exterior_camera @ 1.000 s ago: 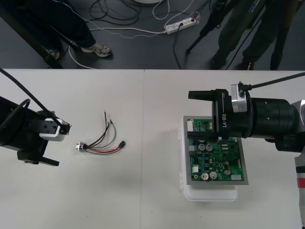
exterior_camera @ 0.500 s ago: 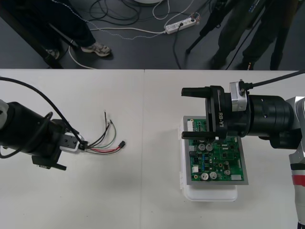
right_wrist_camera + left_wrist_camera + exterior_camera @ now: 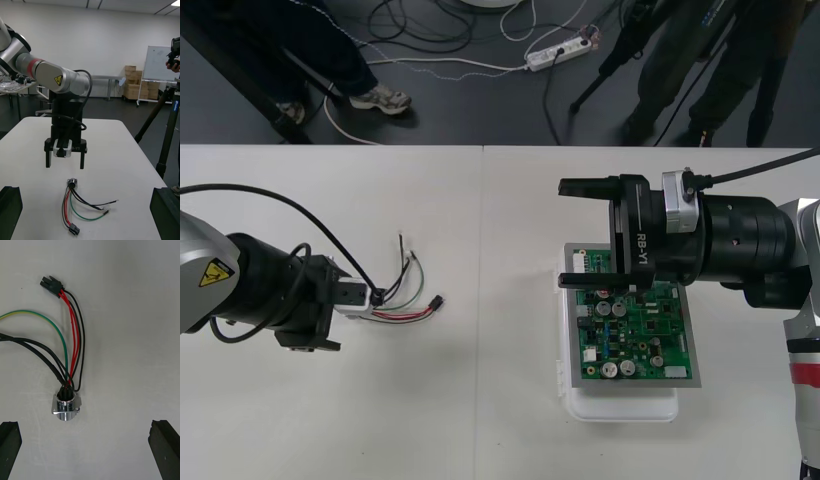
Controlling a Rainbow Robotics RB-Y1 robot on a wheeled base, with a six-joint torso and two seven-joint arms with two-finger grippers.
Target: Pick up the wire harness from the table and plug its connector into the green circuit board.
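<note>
The wire harness lies flat on the table, left of centre. Its round metal socket is the end nearest my left gripper, and its black plug lies at the far end of the red and black wires. My left gripper hangs open directly over the socket; in the left wrist view its black fingers straddle the socket from a little above. My right gripper stands open over the far left edge of the green circuit board, holding nothing.
The board sits on a white base at the right of the table. Loose green and black wire ends fan out behind the harness. Bare table lies between harness and board.
My left arm has come down over the harness socket. The right gripper has shifted slightly left over the board. The harness has not moved.
</note>
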